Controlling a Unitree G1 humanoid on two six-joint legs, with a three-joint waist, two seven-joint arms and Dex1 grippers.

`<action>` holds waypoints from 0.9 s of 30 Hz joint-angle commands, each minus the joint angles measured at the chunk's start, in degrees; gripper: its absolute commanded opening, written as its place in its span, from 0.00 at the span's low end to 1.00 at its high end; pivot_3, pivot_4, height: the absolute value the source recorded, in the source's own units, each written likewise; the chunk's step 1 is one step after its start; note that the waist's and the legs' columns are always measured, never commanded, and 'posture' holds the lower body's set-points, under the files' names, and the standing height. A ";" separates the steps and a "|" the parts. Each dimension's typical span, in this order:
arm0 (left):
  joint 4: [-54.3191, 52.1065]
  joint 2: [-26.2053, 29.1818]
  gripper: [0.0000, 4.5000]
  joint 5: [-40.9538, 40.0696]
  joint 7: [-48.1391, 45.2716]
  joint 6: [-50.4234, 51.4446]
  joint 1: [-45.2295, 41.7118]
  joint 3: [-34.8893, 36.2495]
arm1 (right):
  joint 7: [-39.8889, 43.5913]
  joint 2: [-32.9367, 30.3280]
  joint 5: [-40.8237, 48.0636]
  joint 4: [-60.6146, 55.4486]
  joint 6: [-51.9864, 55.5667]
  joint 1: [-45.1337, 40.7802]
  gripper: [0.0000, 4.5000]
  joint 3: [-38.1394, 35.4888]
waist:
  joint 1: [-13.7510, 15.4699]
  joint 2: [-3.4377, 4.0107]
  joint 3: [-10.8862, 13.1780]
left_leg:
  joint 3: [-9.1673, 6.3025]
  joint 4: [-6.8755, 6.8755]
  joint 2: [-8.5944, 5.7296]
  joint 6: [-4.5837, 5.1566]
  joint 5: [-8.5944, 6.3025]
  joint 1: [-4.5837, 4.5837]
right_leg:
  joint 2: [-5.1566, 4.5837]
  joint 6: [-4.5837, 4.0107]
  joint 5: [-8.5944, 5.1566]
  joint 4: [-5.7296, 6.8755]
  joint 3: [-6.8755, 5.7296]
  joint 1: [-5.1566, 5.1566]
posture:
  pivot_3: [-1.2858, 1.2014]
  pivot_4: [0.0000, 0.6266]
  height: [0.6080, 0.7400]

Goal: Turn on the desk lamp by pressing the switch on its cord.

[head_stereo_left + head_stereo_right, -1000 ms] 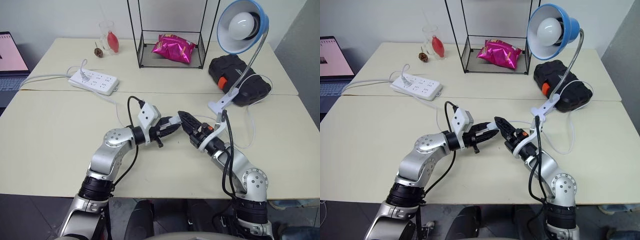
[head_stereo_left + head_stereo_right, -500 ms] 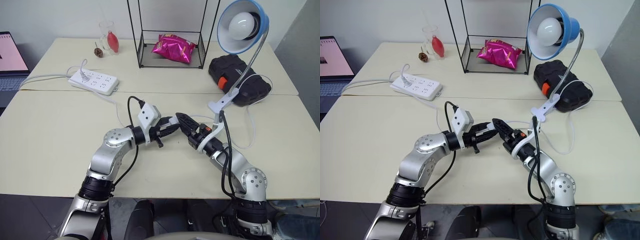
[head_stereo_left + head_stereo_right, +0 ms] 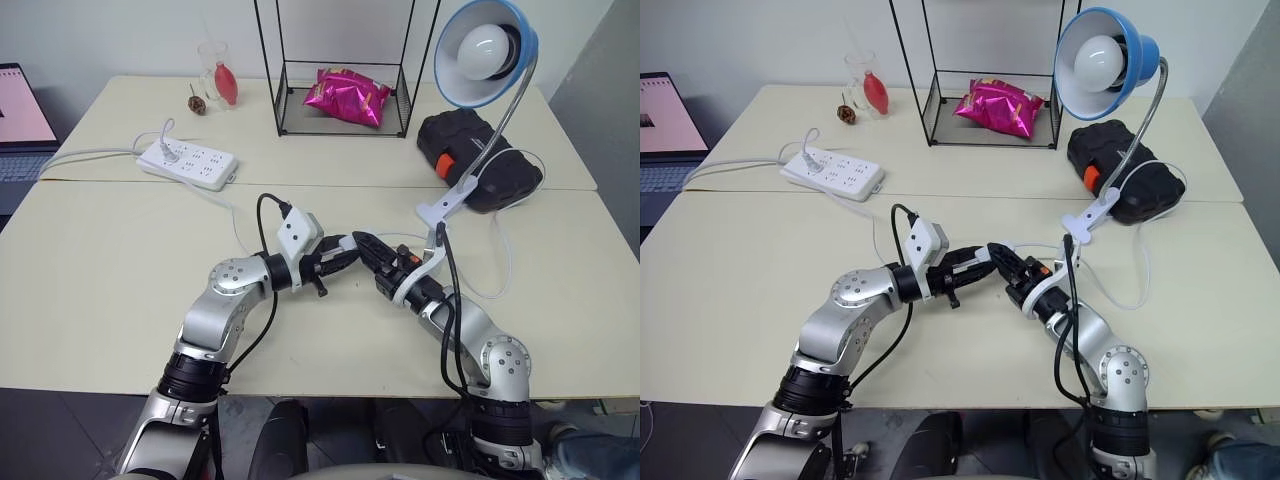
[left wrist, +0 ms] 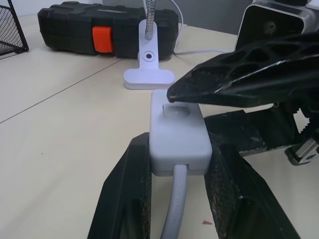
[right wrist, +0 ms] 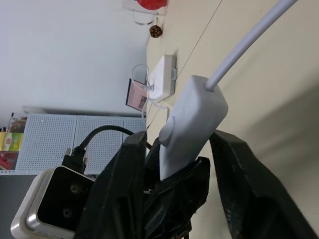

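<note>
The desk lamp (image 3: pixel 487 50), blue shade and white bulb, rises on a silver gooseneck from its white clip base (image 3: pixel 440 208) at the right of the table. The white switch (image 4: pixel 177 132) is held just above the table's middle, with my left gripper (image 3: pixel 343 254) shut on its sides. The cord (image 4: pixel 174 209) runs out of the switch between those fingers. My right gripper (image 3: pixel 363 244) meets it from the right and is closing on the switch (image 5: pixel 192 124). One of its fingertips (image 4: pixel 174 94) is just off the round button, and the other lies behind the switch.
A white power strip (image 3: pixel 188 163) lies at the back left with a laptop (image 3: pixel 20 110) beyond it. A black wire rack (image 3: pixel 395 100) holds a pink bag (image 3: pixel 350 95). A black case (image 3: pixel 480 160) sits behind the lamp's base. A glass (image 3: pixel 212 60) stands at the back.
My right gripper's jaws have partly closed around the switch, one tip nearing the button. The left gripper and the switch have stayed put.
</note>
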 commanded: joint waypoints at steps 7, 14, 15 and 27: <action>-2.63 -0.02 0.24 -0.26 0.49 -1.44 0.18 -0.20 | 0.50 -0.08 1.97 -1.19 -0.43 -0.52 0.16 0.53 | 0.00 0.00 0.00 | 0.00 0.00 0.01 0.00 0.00 0.00 | 0.00 0.00 0.00 0.00 0.00 -0.01 | 0.52 0.24 1.00; -2.62 0.11 0.24 -0.49 0.78 -1.55 0.19 -0.38 | 1.18 -0.68 1.56 -1.07 -0.22 -0.89 0.15 0.86 | 0.00 0.00 0.00 | 0.00 0.00 0.00 0.00 0.00 0.00 | 0.00 0.00 0.00 0.00 0.00 -0.01 | 0.52 0.24 1.00; -2.60 0.13 0.24 -0.49 0.80 -1.58 0.18 -0.41 | 1.26 -0.72 1.49 -1.04 -0.25 -0.95 0.15 0.85 | 0.00 0.00 0.00 | 0.00 0.00 0.00 0.00 0.00 0.00 | 0.00 0.00 0.00 0.00 0.00 -0.01 | 0.52 0.24 1.00; -1.31 -0.16 0.24 0.56 1.14 -2.60 -0.20 -0.72 | 4.65 -7.36 2.34 -2.76 3.95 -0.99 0.71 1.32 | 0.01 0.00 0.00 | 0.02 0.00 0.00 0.00 0.00 -0.01 | 0.00 0.00 0.00 0.00 0.00 -0.01 | 0.52 0.24 1.00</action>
